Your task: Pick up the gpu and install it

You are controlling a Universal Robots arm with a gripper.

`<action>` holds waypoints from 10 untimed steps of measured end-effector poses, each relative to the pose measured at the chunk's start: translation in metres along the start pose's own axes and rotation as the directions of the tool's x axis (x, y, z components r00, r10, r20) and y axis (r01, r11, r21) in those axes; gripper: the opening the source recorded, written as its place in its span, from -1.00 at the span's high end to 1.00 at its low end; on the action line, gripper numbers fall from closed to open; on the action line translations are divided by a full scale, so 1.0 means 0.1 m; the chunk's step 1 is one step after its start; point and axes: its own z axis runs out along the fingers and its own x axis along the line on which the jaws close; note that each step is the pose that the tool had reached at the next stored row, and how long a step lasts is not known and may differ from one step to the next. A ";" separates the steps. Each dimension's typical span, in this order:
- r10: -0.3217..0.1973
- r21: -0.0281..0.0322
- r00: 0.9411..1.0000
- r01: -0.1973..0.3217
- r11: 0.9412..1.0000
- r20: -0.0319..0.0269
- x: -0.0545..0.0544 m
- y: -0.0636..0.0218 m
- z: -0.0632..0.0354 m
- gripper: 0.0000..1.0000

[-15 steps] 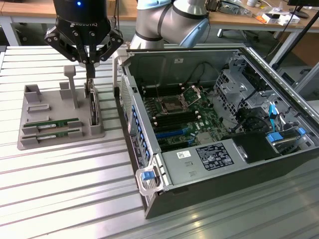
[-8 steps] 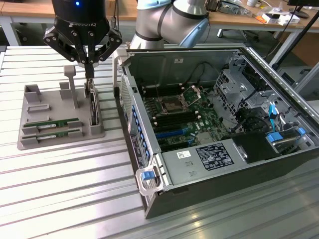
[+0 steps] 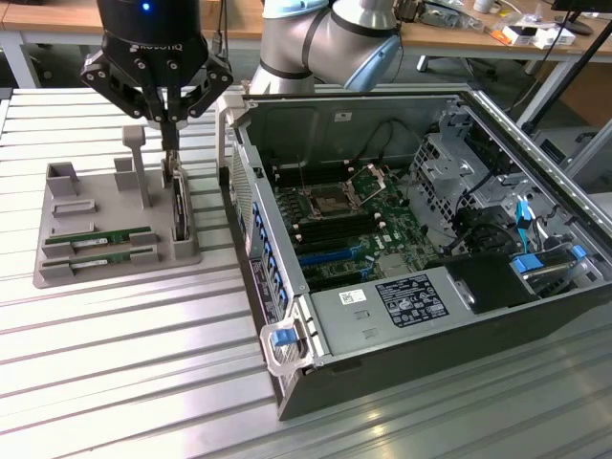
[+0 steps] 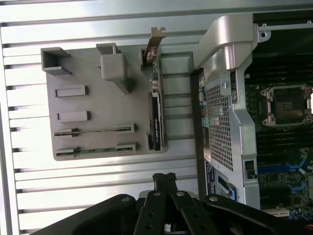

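The gripper [image 3: 169, 142] hangs over the grey fixture tray [image 3: 105, 201], just above the upright dark card [image 3: 180, 210] in its slot, with an upright grey post [image 3: 139, 172] close on the exterior view's left. Just beside the tray rises the computer case's rear wall [image 3: 246, 191]. The ribbed worktop [image 3: 124, 382] nearer the camera lies free.

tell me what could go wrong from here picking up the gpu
1. The gripper, jaws shut, hangs over the upright dark card, not the green sticks lying in the gray holder: it is over the right part.
2. Shut jaws coming down could strike a part rather than straddle it.
3. The computer case wall stands close beside the holder: a swing might clip it.
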 end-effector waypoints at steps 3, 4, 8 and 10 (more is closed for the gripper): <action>0.000 0.000 1.000 0.000 1.000 0.000 0.01 0.000 0.000 0.80; 0.000 0.000 1.000 0.000 1.000 0.000 0.01 -0.001 0.000 0.80; 0.000 0.000 1.000 0.000 1.000 0.000 0.02 -0.002 0.000 0.80; 0.000 0.000 1.000 0.000 1.000 0.000 0.03 -0.002 0.000 0.80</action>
